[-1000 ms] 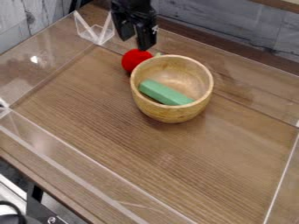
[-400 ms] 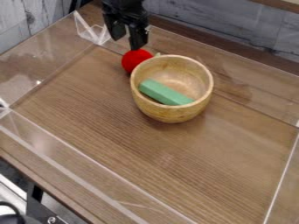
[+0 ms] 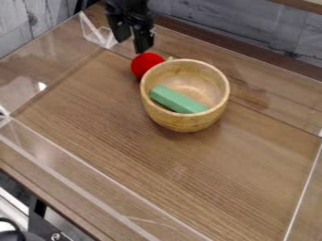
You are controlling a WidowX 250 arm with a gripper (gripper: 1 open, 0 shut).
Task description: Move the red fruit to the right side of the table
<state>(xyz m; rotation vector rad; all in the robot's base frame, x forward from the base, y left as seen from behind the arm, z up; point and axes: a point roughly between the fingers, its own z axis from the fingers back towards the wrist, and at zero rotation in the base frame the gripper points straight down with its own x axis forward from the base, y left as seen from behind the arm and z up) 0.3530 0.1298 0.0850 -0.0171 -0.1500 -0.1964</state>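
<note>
Gripper point(image 3: 134, 43): black, pointing down at the far left of the table, jaws spread wide with nothing between them.
Red fruit point(image 3: 147, 64): just below and slightly right of the jaws in the picture, resting on the wood; whether the fingertips touch it cannot be told, not gripped.
Wooden bowl point(image 3: 217, 105): right of and nearer the camera than the jaws, upright, its rim touching or almost touching the red fruit.
Green block point(image 3: 178, 99): lying flat inside the wooden bowl, further from the jaws than the fruit.
Table point(image 3: 164, 179): brown wood grain, spreading below and to the right of the jaws.
Clear acrylic walls point(image 3: 51, 49): low, edging the tabletop; the left one runs close beside the jaws, the right one stands well apart from them.
</note>
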